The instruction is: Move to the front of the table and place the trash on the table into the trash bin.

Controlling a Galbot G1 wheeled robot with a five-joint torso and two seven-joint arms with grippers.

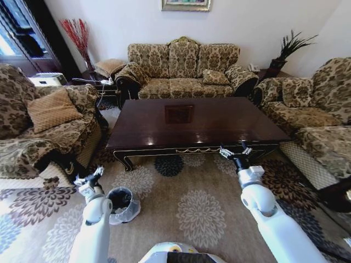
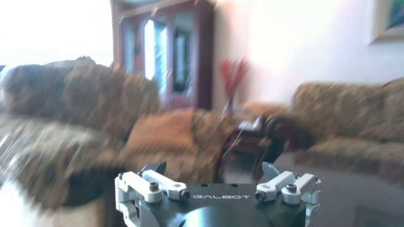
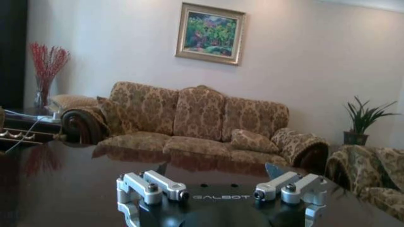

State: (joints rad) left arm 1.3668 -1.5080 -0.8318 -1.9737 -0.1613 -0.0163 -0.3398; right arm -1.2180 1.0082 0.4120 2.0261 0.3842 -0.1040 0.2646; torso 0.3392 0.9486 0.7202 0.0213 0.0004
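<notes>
— Trash bin (image 1: 121,204) location?
— On the carpet (image 1: 192,213), just beside the left gripper (image 1: 89,179), whose fingers are spread wide and empty.
— And the right gripper (image 1: 236,152)?
— Also wide, empty, at the near edge of the bare glossy tabletop (image 1: 192,120).

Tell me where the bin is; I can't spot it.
In the head view, the bin stands on the carpet at the robot's left, beside its left claw.

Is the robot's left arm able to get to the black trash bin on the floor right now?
Probably yes. The left gripper hangs open just beside the trash bin on the carpet, with nothing standing between them.
</notes>
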